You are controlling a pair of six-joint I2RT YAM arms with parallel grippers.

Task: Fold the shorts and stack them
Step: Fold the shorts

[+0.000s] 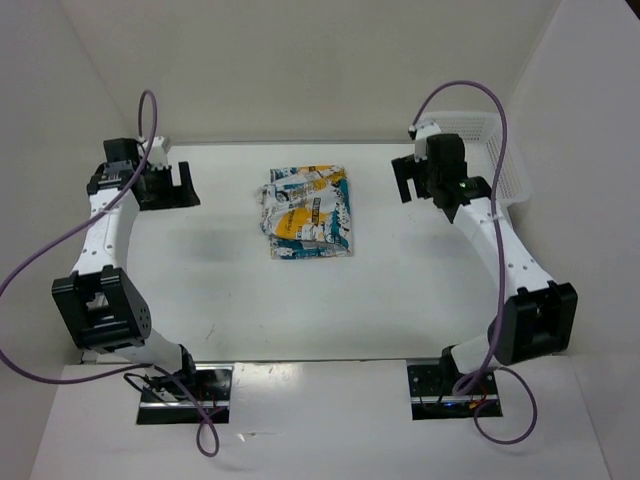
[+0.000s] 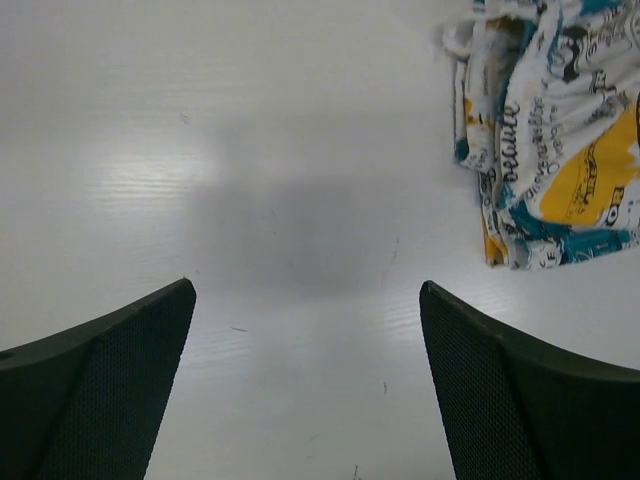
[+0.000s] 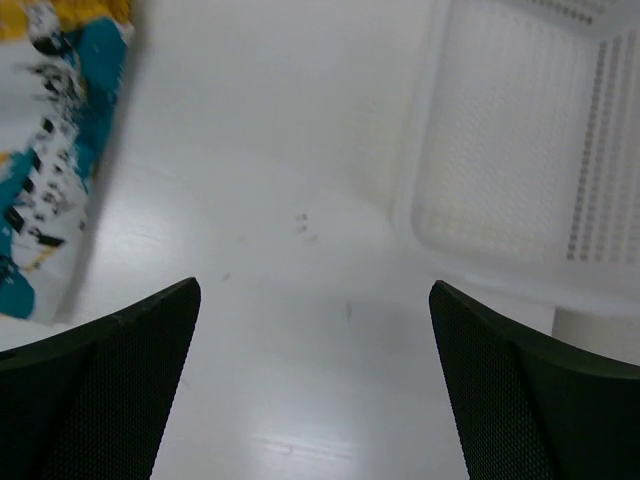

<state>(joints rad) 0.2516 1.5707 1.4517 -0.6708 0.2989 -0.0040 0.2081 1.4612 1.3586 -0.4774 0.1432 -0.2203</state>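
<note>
The shorts lie folded in a compact rectangle on the white table at the back middle, white with teal, yellow-orange and black print. They also show at the top right of the left wrist view and at the left edge of the right wrist view. My left gripper is open and empty at the back left, well left of the shorts, its fingers over bare table. My right gripper is open and empty at the back right, between the shorts and the basket.
A white plastic mesh basket stands at the back right corner, seen also in the right wrist view. White walls enclose the table on the left, back and right. The arm bases sit at the near edge.
</note>
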